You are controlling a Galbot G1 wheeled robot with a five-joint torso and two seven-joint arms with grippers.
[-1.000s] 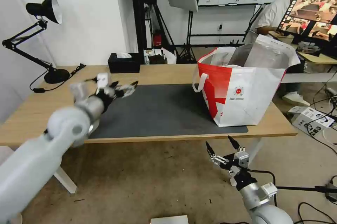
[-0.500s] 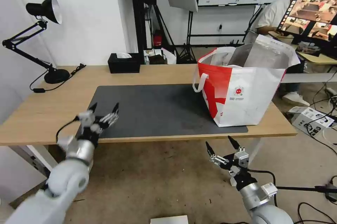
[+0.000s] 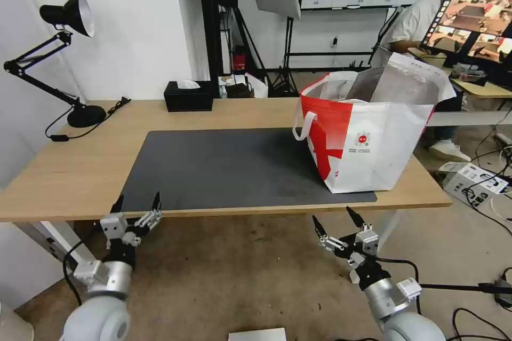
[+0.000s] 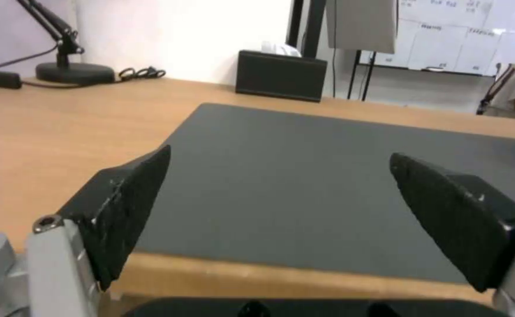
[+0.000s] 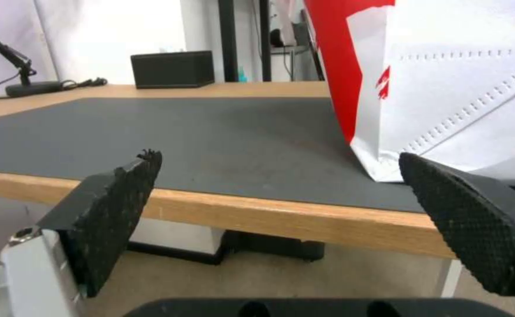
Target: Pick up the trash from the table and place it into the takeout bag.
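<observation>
Nearest, both grippers hang just off the near edge of the table (image 3: pixel 69 170), slightly above its top. The left gripper (image 3: pixel 136 205) sits by the mat's (image 3: pixel 224 167) near left corner, fingers spread and empty. The right gripper (image 3: pixel 335 220) sits in front of the takeout bag (image 3: pixel 373 138), fingers also spread and empty. The bag stands upright on the mat's right end. Farther back rest a black tissue box (image 3: pixel 188 96) and a desk lamp (image 3: pixel 64 63).
</observation>
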